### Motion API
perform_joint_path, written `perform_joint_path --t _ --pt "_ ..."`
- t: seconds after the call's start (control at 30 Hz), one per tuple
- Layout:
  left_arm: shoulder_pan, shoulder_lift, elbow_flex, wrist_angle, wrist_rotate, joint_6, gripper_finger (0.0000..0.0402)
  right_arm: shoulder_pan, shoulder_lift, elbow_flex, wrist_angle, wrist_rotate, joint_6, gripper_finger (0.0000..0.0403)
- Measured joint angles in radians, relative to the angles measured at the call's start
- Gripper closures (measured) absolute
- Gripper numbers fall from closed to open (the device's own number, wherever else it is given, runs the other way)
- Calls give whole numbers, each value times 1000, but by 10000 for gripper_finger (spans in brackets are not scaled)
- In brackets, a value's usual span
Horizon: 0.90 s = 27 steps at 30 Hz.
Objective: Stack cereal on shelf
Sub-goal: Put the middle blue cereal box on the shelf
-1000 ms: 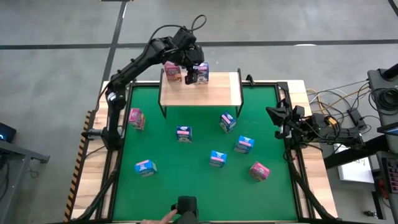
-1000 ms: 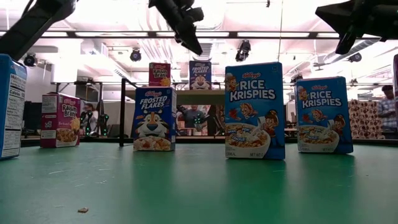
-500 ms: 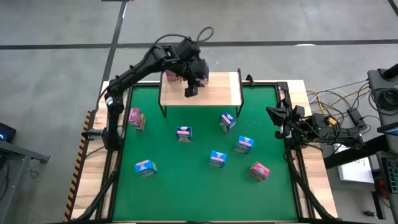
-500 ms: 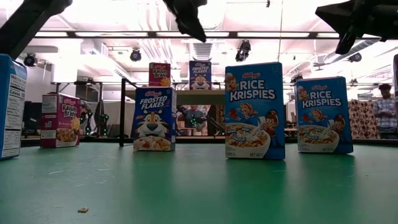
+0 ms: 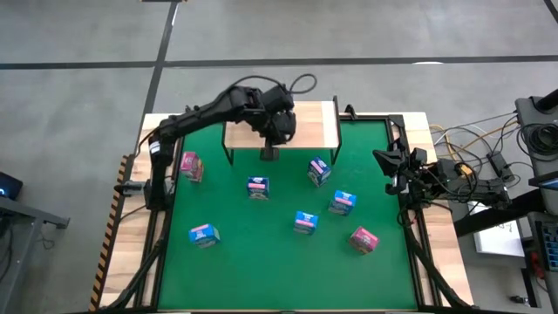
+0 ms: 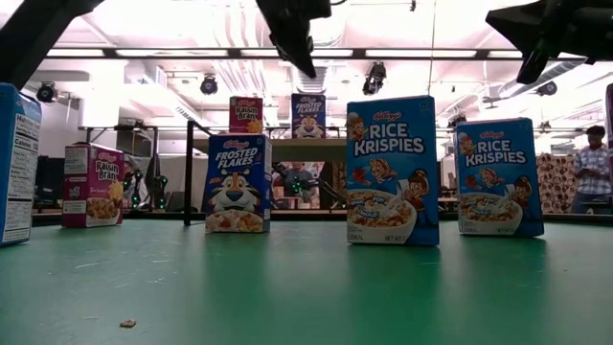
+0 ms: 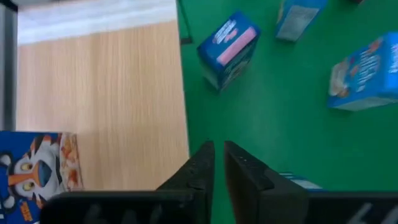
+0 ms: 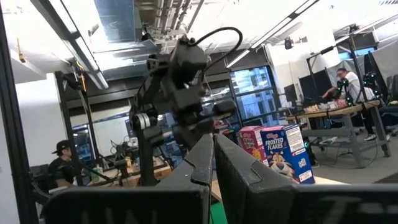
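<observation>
On the green mat, seven mini cereal boxes stand scattered, nearest a Rice Krispies box and a Raisin Bran box. Judged light, thin-walled card, crushable: grip across the narrow sides. Left gripper, fingers nearly together and empty, hangs over the front edge of the shelf. Two boxes stand there: Raisin Bran, Frosted Flakes. Right gripper waits, closed, at the mat's right edge.

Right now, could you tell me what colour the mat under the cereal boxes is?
The mat is green, seen best in the high view.
</observation>
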Motion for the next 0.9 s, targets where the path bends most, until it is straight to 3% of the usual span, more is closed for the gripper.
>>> perform_joint_path --t 0.23,0.43,0.7,0.9 --pt "-7 -46 -175 180 -177 -1 401 0 0 0 0 0 -3 394" --pt "7 -58 -323 372 -407 55 401 0 0 0 0 0 -5 394" --pt "52 -52 -445 537 -430 111 401 0 0 0 0 0 -7 394" --pt "94 -52 -450 580 -431 131 402 0 0 0 0 0 -7 394"
